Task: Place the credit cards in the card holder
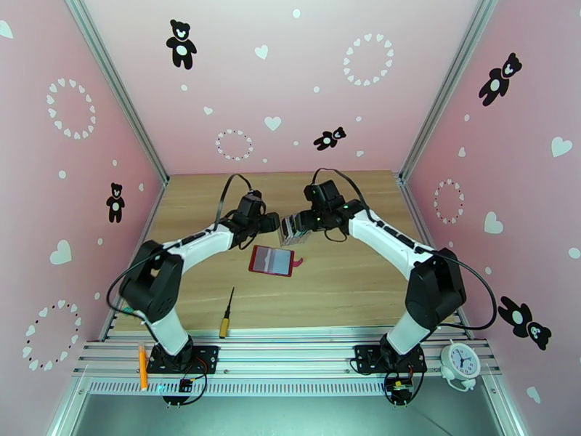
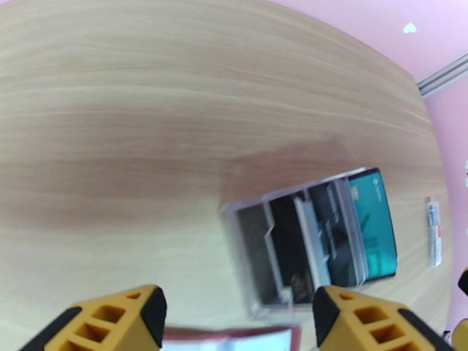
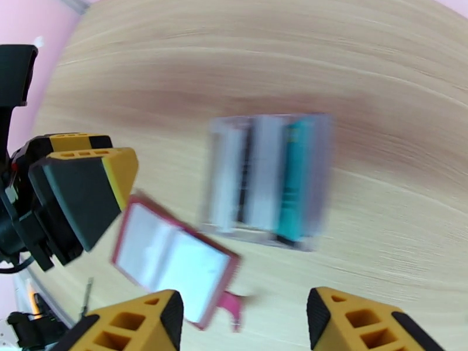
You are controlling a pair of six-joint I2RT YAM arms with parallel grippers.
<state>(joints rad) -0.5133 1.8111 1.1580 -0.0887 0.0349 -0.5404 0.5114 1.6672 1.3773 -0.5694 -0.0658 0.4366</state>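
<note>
The card holder, a dark red wallet, lies open on the table with its grey slots up and its snap tab to the right. Just behind it stands a clear slotted rack holding the credit cards upright: a teal card, a black card and pale grey cards. My left gripper hovers open at the rack's left side. From the right, my right gripper hangs open over the rack and the card holder. Nothing is between either pair of fingers.
A yellow-handled screwdriver lies near the table's front edge. An orange pen and a white alarm clock sit on the metal rail by the arm bases. Pink walls enclose the table on three sides.
</note>
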